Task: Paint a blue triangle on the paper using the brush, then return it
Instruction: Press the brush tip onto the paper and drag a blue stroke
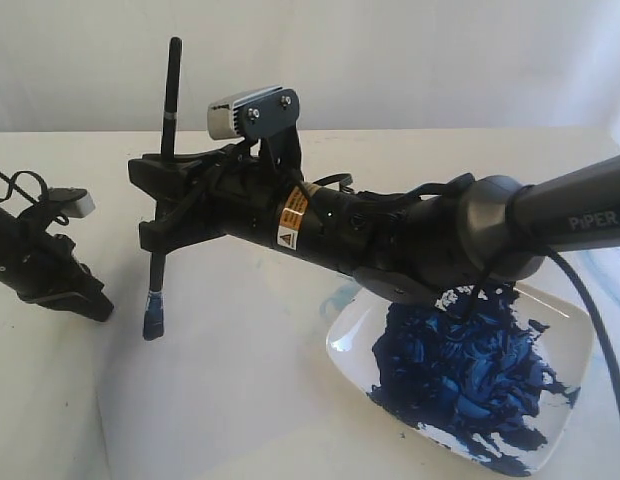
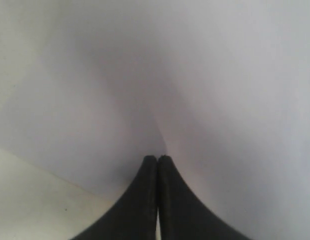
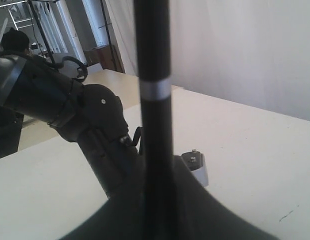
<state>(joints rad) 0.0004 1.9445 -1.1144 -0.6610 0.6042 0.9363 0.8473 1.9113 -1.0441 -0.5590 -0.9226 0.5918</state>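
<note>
My right gripper (image 1: pixel 158 215) reaches across from the right and is shut on the brush (image 1: pixel 166 150), a thin black stick held almost upright. The paint-darkened tip (image 1: pixel 152 322) is down near the left part of the pale paper (image 1: pixel 240 400); I cannot tell whether it touches. In the right wrist view the brush (image 3: pixel 154 100) rises between the fingers of the right gripper (image 3: pixel 157 172). My left gripper (image 1: pixel 94 306) rests low at the left, shut and holding nothing. In the left wrist view the left gripper (image 2: pixel 158 159) lies over the paper (image 2: pixel 205 75). The blue triangle is out of view.
A white dish (image 1: pixel 565 330) heaped with dark-blue paint (image 1: pixel 460 370) stands at the right, under the right arm. A faint blue smear (image 1: pixel 332 296) marks the paper beside the dish. The cream tabletop (image 2: pixel 25 205) surrounds the sheet.
</note>
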